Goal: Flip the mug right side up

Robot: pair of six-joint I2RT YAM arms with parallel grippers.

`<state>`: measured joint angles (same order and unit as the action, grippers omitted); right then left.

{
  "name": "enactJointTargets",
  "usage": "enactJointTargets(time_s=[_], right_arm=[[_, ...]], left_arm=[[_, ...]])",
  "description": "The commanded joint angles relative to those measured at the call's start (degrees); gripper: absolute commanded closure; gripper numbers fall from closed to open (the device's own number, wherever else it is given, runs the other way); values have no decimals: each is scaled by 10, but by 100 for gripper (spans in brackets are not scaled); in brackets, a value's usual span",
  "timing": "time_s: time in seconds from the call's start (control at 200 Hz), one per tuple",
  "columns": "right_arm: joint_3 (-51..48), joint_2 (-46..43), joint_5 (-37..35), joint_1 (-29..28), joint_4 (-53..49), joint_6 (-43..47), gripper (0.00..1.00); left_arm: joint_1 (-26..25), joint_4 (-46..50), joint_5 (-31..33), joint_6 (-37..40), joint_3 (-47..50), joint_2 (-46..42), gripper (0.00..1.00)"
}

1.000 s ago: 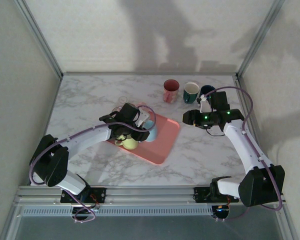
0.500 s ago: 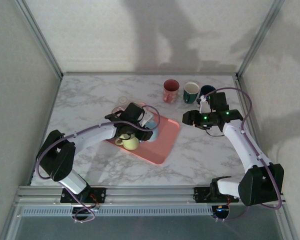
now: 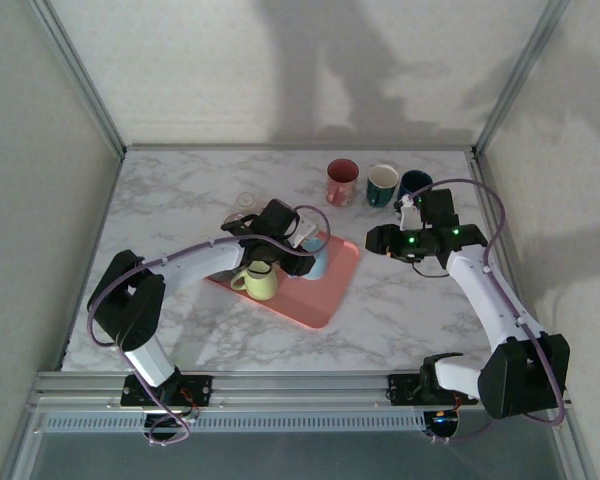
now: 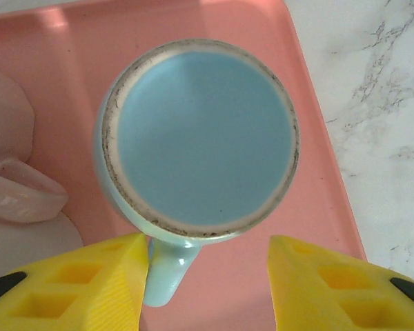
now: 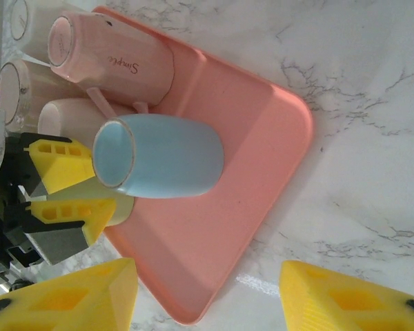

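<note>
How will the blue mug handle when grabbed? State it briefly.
The blue mug looks like glazed ceramic: probably rigid, fairly heavy, and slippery on its wall. Upside down on the tray, it likely sits stable but could roll if tipped. It may chip against the pink mug nearby.

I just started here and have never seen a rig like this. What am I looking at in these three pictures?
The robot's left arm and right arm are bolted at the near edge of a table. The wide picture comes from a fixed camera above and behind them. The other two come from a camera on each wrist, so the yellow blocks at the bottom are that arm's fingers. On the table lies a pink tray with a blue mug, a yellow mug and pink mugs. Three more mugs stand at the back. The left arm's fingers are open over the blue mug, which shows its flat base, so it seems bottom up. The right arm's fingers are open too, right of the tray. Nothing is held.
</note>
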<state>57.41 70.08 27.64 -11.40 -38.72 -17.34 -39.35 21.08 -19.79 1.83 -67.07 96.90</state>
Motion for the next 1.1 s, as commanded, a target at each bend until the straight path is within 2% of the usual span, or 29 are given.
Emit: enactJointTargets(time_s=[0.0, 0.17, 0.32, 0.576, 0.716, 0.881, 1.097], right_arm=[[-5, -5, -5, 0, 5, 6, 42], [4, 3, -5, 0, 4, 5, 43], [12, 2, -6, 0, 0, 6, 43], [12, 4, -6, 0, 0, 3, 43], [13, 2, -7, 0, -1, 3, 43], [10, -2, -9, 0, -2, 4, 43], [7, -4, -9, 1, -3, 7, 43]], left_arm=[[-5, 11, -8, 16, 6, 13, 51], [-6, 5, -30, 17, 2, 23, 55], [-10, 4, -25, 19, 8, 27, 58], [-13, -4, 29, 17, 7, 35, 68], [-16, -7, 61, 10, 0, 45, 64], [-23, -14, 64, 12, -3, 54, 64], [-31, -21, 65, 19, -8, 55, 76]])
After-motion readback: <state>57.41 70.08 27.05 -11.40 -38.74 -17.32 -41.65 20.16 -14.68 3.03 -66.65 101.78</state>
